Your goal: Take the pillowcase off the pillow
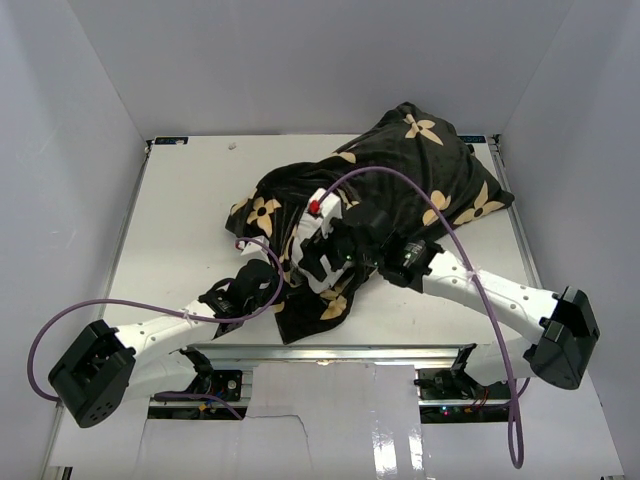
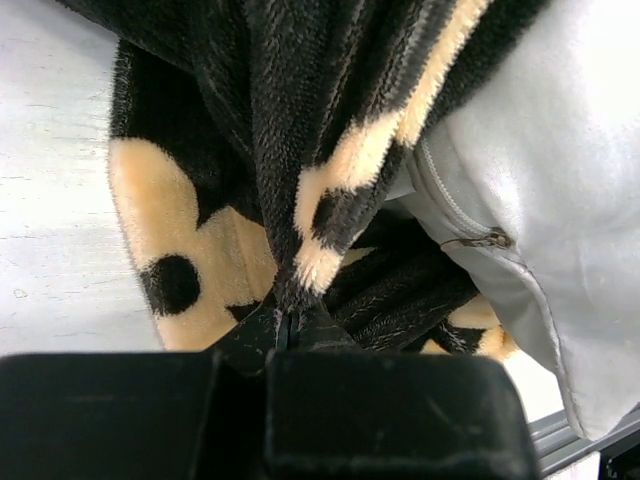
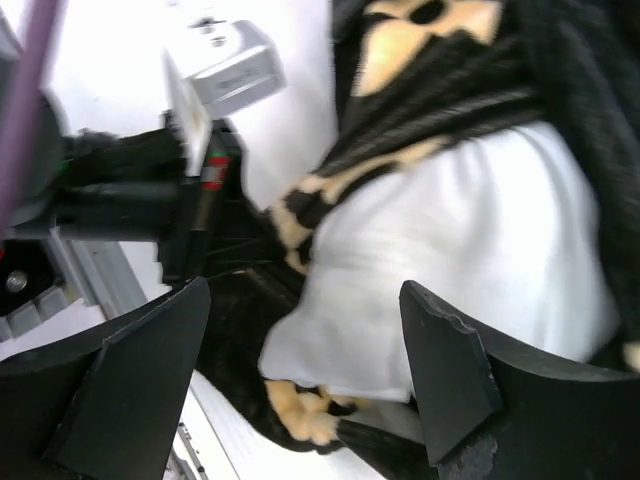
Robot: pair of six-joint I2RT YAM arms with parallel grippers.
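Black pillowcase, nipped tight in left pincer

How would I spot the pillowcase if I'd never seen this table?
Look at the white table, toward its far right corner. The pillowcase is the big fuzzy black cover lying there. Unlike the plain white pillow poking out of it, it is printed with tan flowers.

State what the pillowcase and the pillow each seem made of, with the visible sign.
The pillowcase: probably plush fleece, matte; a short fuzzy pile stands along its folds. The pillow: seemingly smooth woven white cloth, slightly wrinkled; the fibre cannot be told.
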